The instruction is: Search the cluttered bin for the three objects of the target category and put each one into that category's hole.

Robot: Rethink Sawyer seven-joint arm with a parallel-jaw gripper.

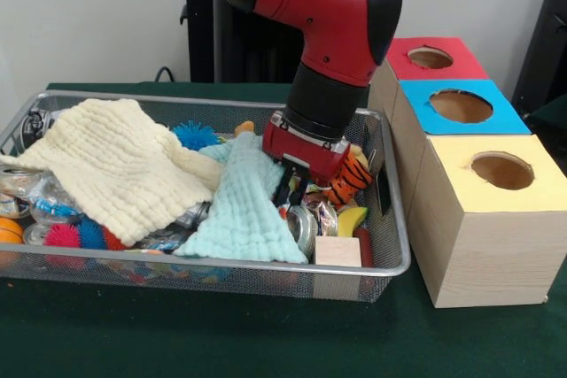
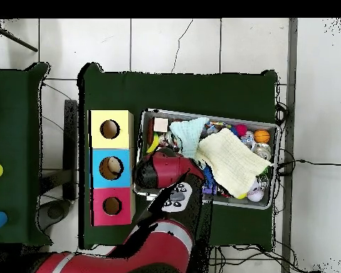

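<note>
My gripper [image 1: 292, 190] is down in the right part of the wire bin [image 1: 213, 104], at the right edge of a mint cloth [image 1: 244, 210]. Right beside it lie a tiger-striped toy [image 1: 350, 179], a yellow curved piece [image 1: 352, 219], a round metal tin [image 1: 304, 223] and a wooden block [image 1: 337, 251]. A cream cloth [image 1: 115, 161] covers much of the bin's left half. Three boxes with holes stand right of the bin: red [image 1: 431, 57], blue [image 1: 461, 105] and yellow [image 1: 501, 170]. In the overhead view the arm [image 2: 169, 178] hides the gripper.
Spiky balls in blue [image 1: 195, 135] and pink [image 1: 62, 236], an orange ball [image 1: 9, 229] and shiny wrapped items sit among the clutter. From above, the bin [image 2: 201, 114] lies right of the yellow [image 2: 109, 129], blue [image 2: 112, 167] and red [image 2: 112, 206] boxes. Cables run along the table's right.
</note>
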